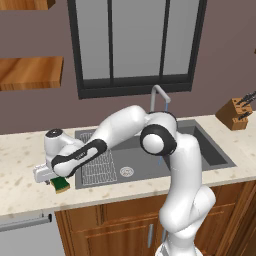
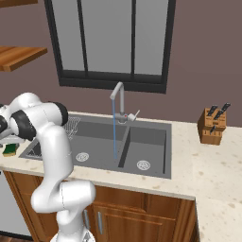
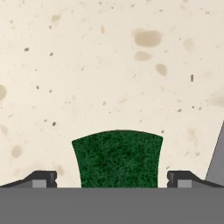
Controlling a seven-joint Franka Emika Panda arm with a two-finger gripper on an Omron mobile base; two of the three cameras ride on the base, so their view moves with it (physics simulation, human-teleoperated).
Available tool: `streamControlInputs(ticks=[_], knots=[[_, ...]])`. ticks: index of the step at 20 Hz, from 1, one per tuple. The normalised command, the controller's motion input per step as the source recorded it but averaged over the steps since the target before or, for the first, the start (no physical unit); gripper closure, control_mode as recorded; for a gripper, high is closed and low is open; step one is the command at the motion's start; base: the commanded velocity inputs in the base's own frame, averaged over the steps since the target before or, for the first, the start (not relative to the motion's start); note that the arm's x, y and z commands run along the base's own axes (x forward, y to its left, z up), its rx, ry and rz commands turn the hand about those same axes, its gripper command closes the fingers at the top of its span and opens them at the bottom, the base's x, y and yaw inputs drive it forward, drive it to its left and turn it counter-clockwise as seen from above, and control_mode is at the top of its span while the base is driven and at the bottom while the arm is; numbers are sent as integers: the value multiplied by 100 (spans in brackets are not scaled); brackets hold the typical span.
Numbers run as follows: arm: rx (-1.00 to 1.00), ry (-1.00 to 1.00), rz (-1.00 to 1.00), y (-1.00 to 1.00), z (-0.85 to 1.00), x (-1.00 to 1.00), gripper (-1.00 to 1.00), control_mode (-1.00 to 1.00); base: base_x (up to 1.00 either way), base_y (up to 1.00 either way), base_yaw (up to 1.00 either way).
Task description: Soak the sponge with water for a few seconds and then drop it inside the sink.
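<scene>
a: sponge [image 3: 117,158] is lying flat on the speckled desk [image 3: 109,65], dark green side up, just left of the sink [image 1: 210,150], close to the desk's front edge.

b: how is the tool [image 3: 112,178] standing?

a: it is pointing straight down over the sponge with its jaws spread wide. in the hand view the two dark fingertips [image 3: 43,178] are sitting on either side of the green block, each with a gap of bare desk between it and the sponge, so nothing is being gripped.

b: is it touching the sponge?

a: cannot tell. in the left base view the hand is hanging right above the sponge, whose yellow base is peeking out under it, but the last bit of gap is hidden.

b: and the sink?

a: it is sitting under the window [image 2: 108,42], two dark basins each with a round silver drain [image 2: 143,165]. a ribbed wire rack [image 1: 98,167] is lying in the left basin, on the side nearest the sponge.

b: anything running?

a: water [image 2: 114,132] is falling in a thin pale-blue stream from the grey gooseneck faucet [image 2: 118,94], coming down near the divider between the basins. the sponge is well apart from it.

b: anything else on the desk?

a: knife block [image 2: 211,125] is standing on the far right, well away from the arm.
</scene>
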Motion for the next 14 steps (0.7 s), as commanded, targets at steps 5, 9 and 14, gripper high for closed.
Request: streamControlInputs(ticks=[5,9,14], knots=[[0,0,0,-6,-1,0,-100,-100,0,0,0],[0,0,0,-4,-1,0,-100,-100,0,0,0],[0,1,0,-1,-15,0,-100,-100,0,0,0]])
